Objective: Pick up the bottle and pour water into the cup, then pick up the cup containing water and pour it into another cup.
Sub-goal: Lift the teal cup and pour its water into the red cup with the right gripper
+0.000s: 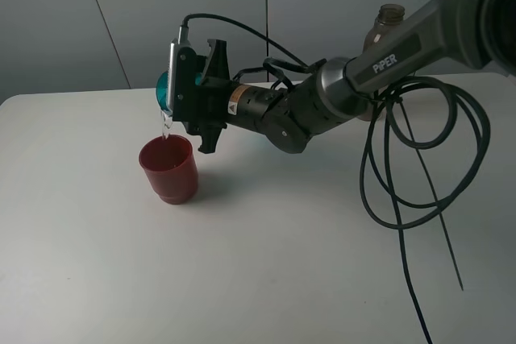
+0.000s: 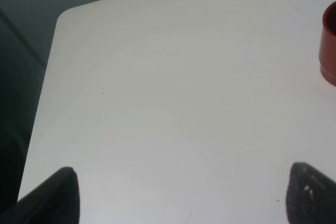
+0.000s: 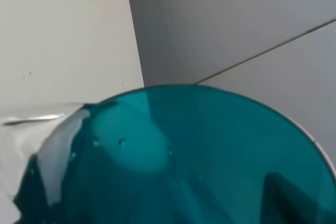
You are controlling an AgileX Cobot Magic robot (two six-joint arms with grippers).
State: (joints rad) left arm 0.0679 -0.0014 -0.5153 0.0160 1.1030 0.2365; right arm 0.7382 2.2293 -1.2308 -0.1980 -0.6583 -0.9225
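Observation:
My right gripper (image 1: 184, 90) is shut on the teal cup (image 1: 164, 87) and holds it tipped on its side above the dark-red cup (image 1: 169, 168). A thin stream of water (image 1: 166, 125) falls from the teal cup's rim into the red cup. In the right wrist view the teal cup (image 3: 173, 161) fills the lower half of the frame, tilted. The bottle (image 1: 384, 23) stands at the back right, mostly hidden behind the right arm. My left gripper (image 2: 181, 195) is open and empty over bare table; the red cup (image 2: 329, 43) shows at that view's edge.
The white table (image 1: 242, 279) has a rounded far-left corner (image 2: 65, 17). Black cables (image 1: 403, 175) loop from the right arm down onto the table at the right. A grey wall stands behind.

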